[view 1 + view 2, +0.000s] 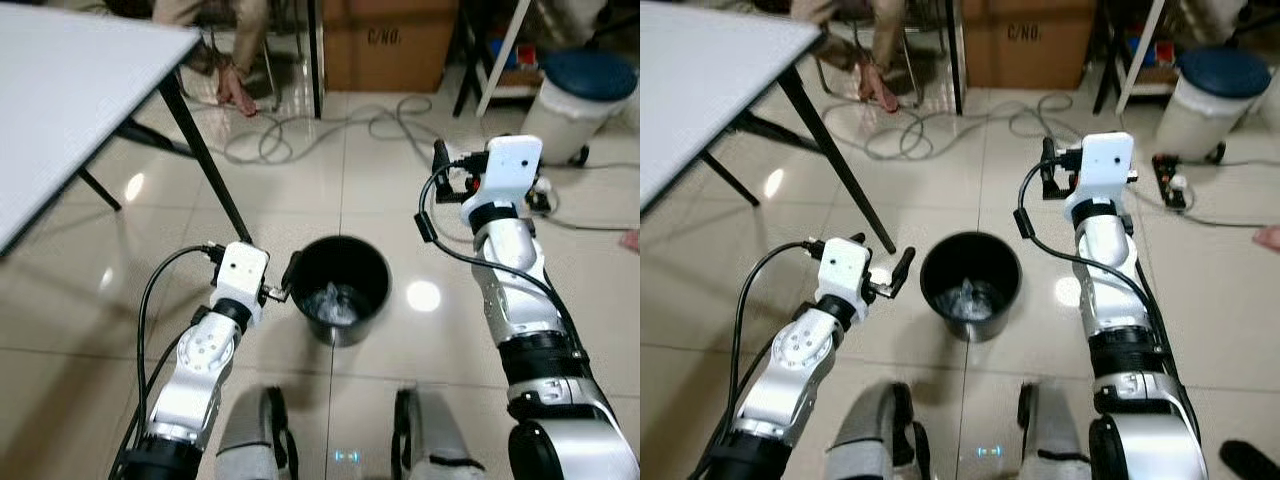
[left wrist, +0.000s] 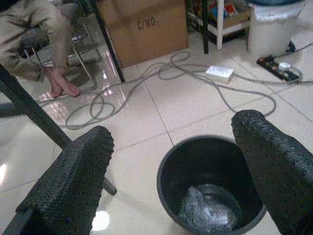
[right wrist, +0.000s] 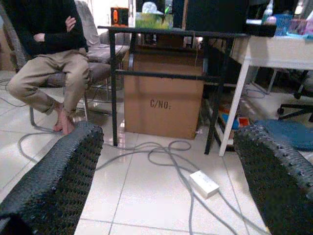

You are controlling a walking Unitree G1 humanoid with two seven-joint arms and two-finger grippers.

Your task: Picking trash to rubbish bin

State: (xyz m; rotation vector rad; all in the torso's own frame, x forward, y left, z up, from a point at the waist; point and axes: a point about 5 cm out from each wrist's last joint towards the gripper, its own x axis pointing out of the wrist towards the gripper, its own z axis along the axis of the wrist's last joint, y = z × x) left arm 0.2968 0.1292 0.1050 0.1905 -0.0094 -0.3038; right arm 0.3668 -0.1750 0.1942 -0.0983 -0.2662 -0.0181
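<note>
This looks like an office or lab workroom rather than a lived-in home. Glossy pale floor tiles (image 1: 380, 180) fill the middle of the frame, crossed by loose grey cables (image 1: 330, 130) near the top, with a power strip (image 2: 279, 68) at the upper right. A white table (image 1: 70, 90) on black legs stands at upper left. A cardboard box (image 3: 164, 105) sits under a black metal-framed table (image 3: 171, 34), and a person (image 3: 49, 63) sits on a chair at the left.
</note>
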